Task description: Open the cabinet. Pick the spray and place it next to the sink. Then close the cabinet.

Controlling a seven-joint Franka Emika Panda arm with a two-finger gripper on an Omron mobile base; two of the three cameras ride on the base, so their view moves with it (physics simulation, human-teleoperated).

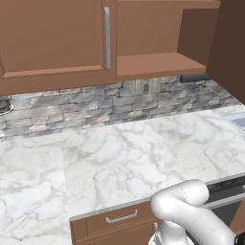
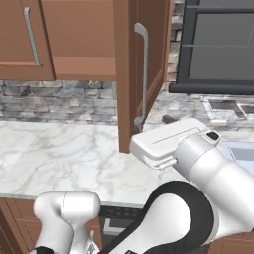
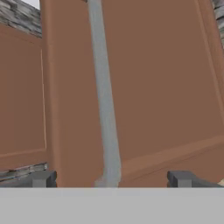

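**Open gripper at the handle of the swung-out cabinet door**

In the hand view the gripper (image 3: 111, 179) has its two dark fingertips (image 3: 41, 178) spread wide apart, with nothing between them but the lower end of the silver bar handle (image 3: 105, 96). The handle runs straight up from the gap between the tips, slightly nearer the left tip than the right, and whether the tips touch it cannot be told. Behind the handle lies the brown panel of the cabinet door (image 3: 162, 87), filling the space ahead of the gripper.

In the right base view the white hand (image 2: 166, 141) sits just below the foot of that same handle (image 2: 144, 74), and the door (image 2: 149, 59) stands swung out from the cabinet (image 2: 74, 34), edge-on to the camera. The marble counter (image 2: 64, 154) spreads below and to the left of the hand.

In the left base view the open cabinet compartment (image 1: 158, 62) shows a bare wooden shelf; a closed door with its own vertical handle (image 1: 107, 38) stands to its left. A pale corner of the sink (image 1: 238, 120) shows at the right edge.
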